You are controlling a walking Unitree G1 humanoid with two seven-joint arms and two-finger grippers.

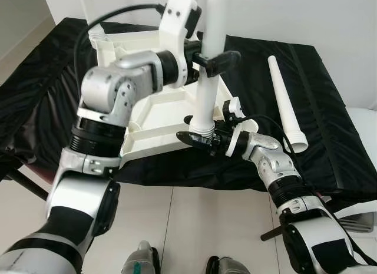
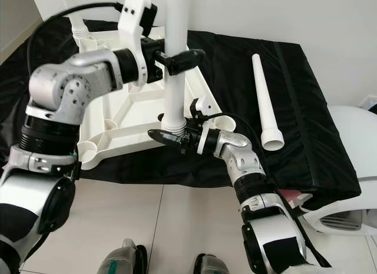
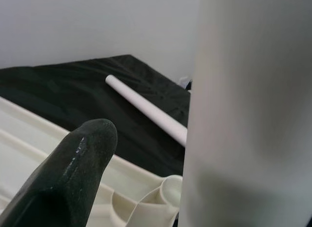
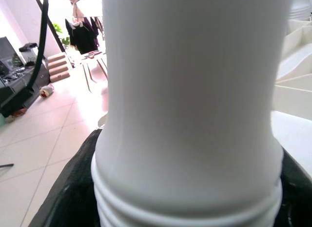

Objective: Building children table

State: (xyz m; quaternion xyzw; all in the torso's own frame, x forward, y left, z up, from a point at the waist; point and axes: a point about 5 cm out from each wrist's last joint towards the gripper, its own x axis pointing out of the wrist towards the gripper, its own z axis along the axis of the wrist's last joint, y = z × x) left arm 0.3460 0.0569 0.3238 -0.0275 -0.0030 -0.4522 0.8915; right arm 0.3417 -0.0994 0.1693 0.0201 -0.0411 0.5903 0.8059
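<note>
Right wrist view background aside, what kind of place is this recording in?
Probably a home room: pale tiled floor, plain white wall, and a black-covered low surface holding a white plastic tabletop being assembled.

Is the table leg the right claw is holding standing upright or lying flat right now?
Upright. The leg stands vertical with its threaded end down at the tabletop's corner, left claw open around it higher up, right claw at its base.
</note>
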